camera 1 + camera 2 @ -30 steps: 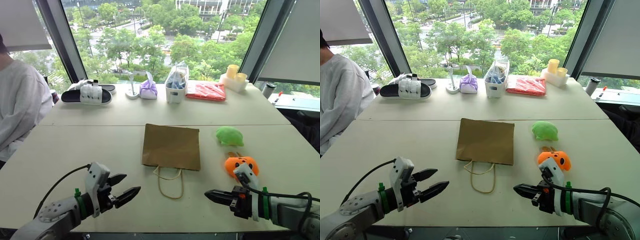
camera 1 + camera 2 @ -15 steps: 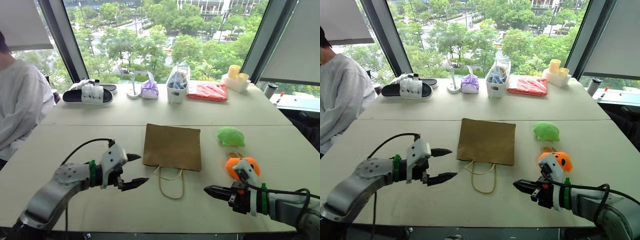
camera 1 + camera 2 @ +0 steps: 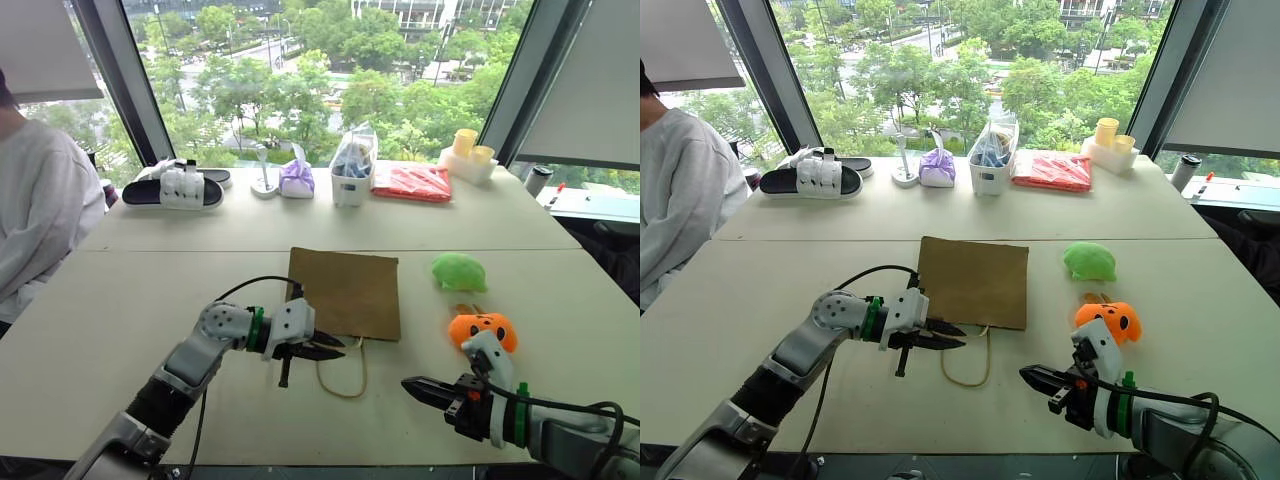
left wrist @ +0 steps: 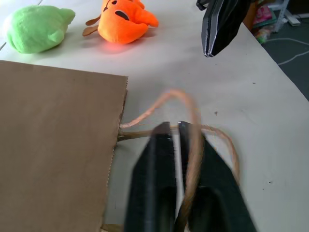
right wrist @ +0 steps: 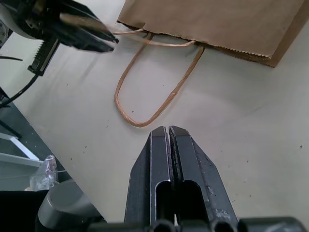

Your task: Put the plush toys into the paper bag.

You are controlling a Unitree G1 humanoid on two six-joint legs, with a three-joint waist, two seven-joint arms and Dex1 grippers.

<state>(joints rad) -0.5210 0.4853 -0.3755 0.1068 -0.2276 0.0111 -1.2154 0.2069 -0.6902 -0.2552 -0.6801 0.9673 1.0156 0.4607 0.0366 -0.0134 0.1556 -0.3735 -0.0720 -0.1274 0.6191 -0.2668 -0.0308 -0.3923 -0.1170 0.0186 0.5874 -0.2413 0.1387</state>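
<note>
The plain brown kraft paper bag (image 3: pixel 343 293) is laid flat mid-table, its long axis running toward the window — the mouth and thin beige rope handles (image 3: pixel 342 371) are pointed at the robot. The left gripper (image 3: pixel 322 347) is positioned at the bag's mouth edge; its black fingers are seen nearly closed and still closing, with one handle strand draped over them — an actual pinch cannot be confirmed. The right gripper (image 3: pixel 417 389) is held above the table's near edge, fingers fully closed, nothing gripped. The light green rounded plush toy (image 3: pixel 459 272) and the bright orange plush toy with dark face marks (image 3: pixel 482 330) are found right of the bag, green one farther.
</note>
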